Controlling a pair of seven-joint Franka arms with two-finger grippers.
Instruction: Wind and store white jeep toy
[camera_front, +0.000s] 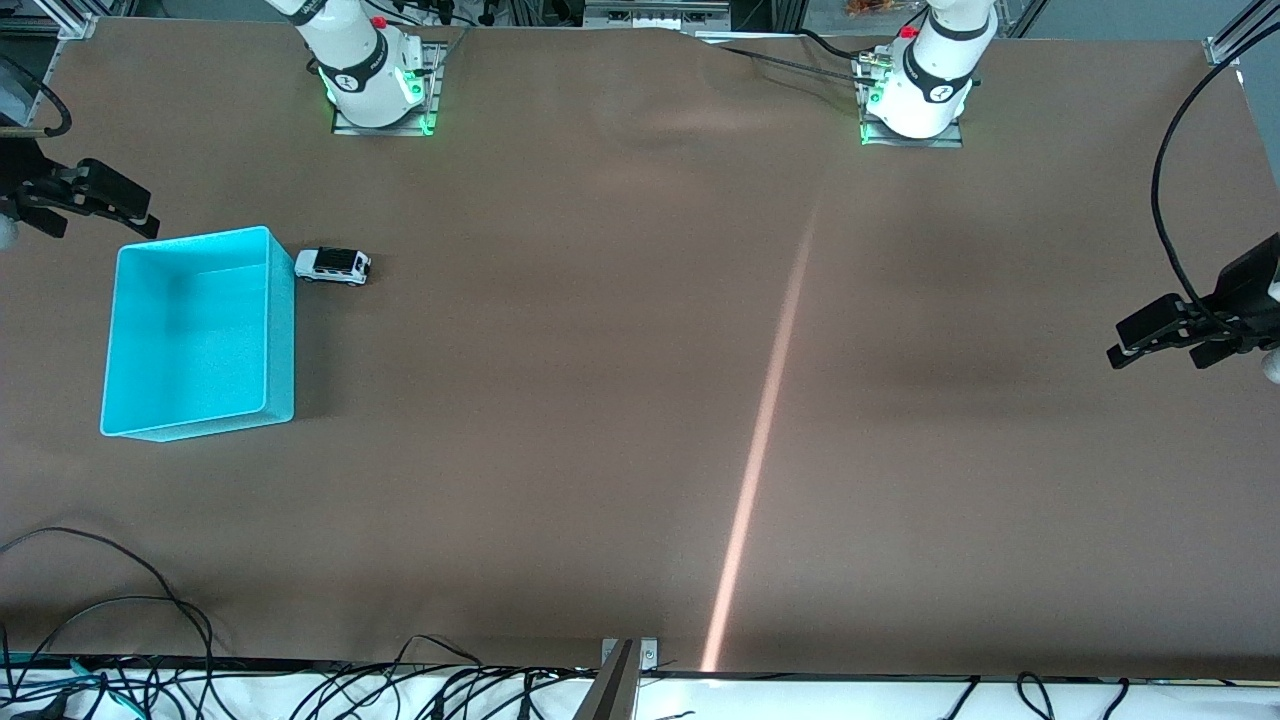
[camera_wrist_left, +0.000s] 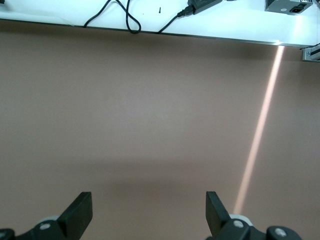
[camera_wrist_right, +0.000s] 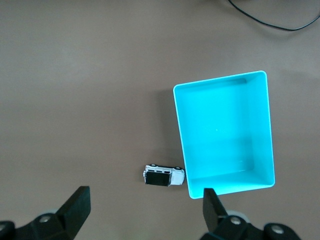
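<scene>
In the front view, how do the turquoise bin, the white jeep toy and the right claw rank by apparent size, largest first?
1. Turquoise bin, clearly largest.
2. Right claw, open; it hangs in the air closer to the camera, so its rank is unsure.
3. White jeep toy, smallest, beside the bin.

A robotics lab: two bolted arm bases (camera_front: 372, 85) on a brown table (camera_front: 600, 400); loose cables (camera_front: 120, 680) along its edge.

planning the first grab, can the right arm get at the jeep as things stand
Probably yes. The jeep stands on the bare table beside the bin, at the right arm's end, top and sides uncovered. The right tool hangs open nearby; only the bin wall crowds one end.
</scene>
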